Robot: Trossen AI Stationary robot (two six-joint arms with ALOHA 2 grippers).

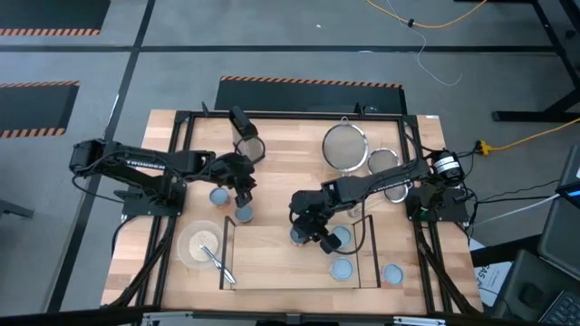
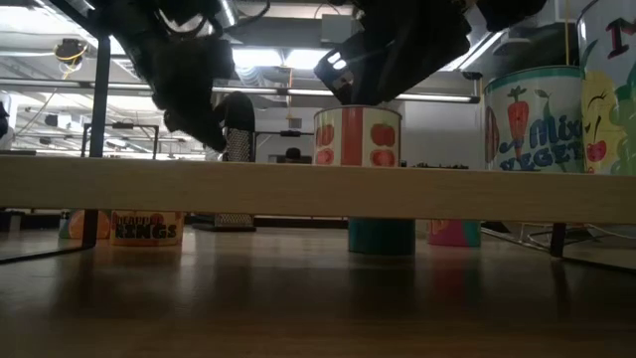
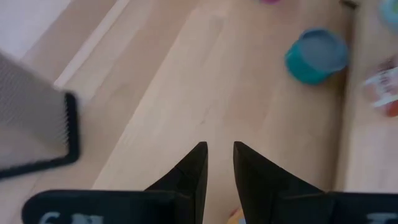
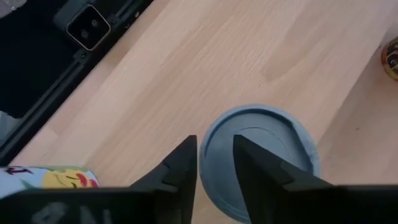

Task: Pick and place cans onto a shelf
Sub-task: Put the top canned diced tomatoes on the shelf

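Note:
The shelf (image 1: 272, 263) is a light-wood board with black uprights near the table's front. A red-and-white tomato can (image 2: 358, 136) stands on it under my right gripper (image 1: 313, 228). Its pale blue-grey top (image 4: 267, 149) shows just beyond the right fingertips, whose gap is far narrower than the can; whether they touch it, I cannot tell. More cans stand on the shelf (image 1: 340, 238) (image 1: 342, 270) and beside it (image 1: 392, 273). My left gripper (image 1: 243, 188) is partly open above the bare table, near two cans (image 1: 219, 196) (image 1: 243, 215). A teal can (image 3: 316, 56) lies ahead of it.
Wire-mesh strainers (image 1: 344, 145) (image 1: 249, 145) lie at the back, a box grater beside the left gripper (image 3: 31, 130). A pale bowl with a utensil (image 1: 201, 244) stands left of the shelf. A yellow-labelled can (image 4: 43, 177) is close beside the right gripper. Large cans (image 2: 532, 129) fill the low view's right.

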